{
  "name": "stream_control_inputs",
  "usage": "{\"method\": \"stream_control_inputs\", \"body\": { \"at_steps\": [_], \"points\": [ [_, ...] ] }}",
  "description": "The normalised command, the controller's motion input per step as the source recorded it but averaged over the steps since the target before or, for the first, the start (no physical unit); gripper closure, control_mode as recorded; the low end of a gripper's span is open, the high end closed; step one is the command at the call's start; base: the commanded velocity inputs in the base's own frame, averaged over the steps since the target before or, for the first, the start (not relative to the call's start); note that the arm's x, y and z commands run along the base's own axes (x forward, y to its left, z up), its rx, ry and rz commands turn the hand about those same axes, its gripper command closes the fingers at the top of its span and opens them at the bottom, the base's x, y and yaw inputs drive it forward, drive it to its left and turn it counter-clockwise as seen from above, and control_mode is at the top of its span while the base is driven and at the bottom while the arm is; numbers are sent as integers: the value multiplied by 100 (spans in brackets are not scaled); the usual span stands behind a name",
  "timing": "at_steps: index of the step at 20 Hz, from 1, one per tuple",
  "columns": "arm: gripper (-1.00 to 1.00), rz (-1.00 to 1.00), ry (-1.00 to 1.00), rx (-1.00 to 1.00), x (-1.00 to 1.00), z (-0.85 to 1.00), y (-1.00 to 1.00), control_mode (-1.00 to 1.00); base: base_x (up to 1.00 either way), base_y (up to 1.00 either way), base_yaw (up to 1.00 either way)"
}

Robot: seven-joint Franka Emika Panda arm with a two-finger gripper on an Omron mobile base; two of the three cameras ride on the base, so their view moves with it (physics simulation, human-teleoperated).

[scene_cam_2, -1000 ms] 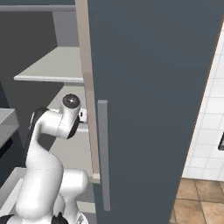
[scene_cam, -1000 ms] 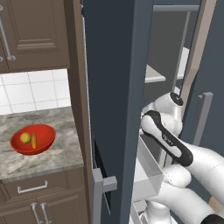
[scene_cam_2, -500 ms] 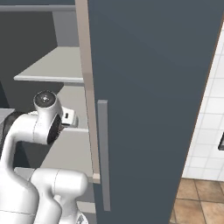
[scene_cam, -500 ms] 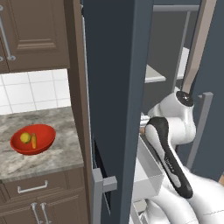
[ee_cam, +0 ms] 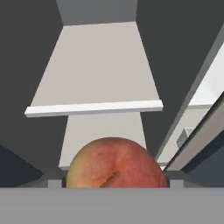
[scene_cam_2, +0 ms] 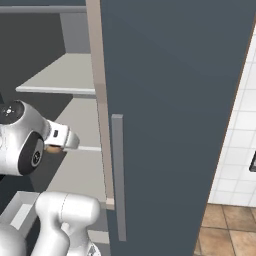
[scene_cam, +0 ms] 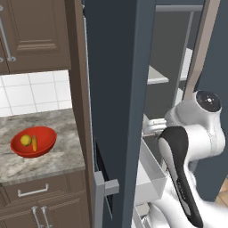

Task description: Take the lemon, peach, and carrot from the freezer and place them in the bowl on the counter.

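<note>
The pinkish-red peach (ee_cam: 116,164) sits close in front of the hand view, and my gripper (scene_cam_2: 56,146) is shut on it in front of the grey shelves of the open freezer (scene_cam: 118,89). A sliver of the peach (scene_cam_2: 52,149) shows under the white hand. On the counter (scene_cam: 58,156) at the left stands the red bowl (scene_cam: 44,143). Inside it lie the yellow lemon (scene_cam: 26,140) and the orange carrot (scene_cam: 34,143).
A white drawer (scene_cam: 149,178) is pulled out low in the freezer, under my arm. The dark freezer door (scene_cam_2: 175,115) with its silver handle (scene_cam_2: 118,175) stands open on the right. Brown cabinets (scene_cam: 35,35) hang over the counter.
My arm has folded back, its upper joint swinging left in the right base view and right in the left one. The peach stays in the gripper. Bowl and fruit are unmoved.
</note>
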Motion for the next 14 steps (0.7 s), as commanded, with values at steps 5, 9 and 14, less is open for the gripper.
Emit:
{"method": "stream_control_inputs", "body": {
  "at_steps": [5, 9, 14],
  "points": [
    [100, 0, -16, -6, -83, 60, -34, -100, 0, 0, 0],
    [100, 0, -15, -5, -87, 65, 0, -100, 0, 0, 0],
    [100, 0, -6, -1, -84, 84, -1, -100, 0, 0, 0]
  ]
}}
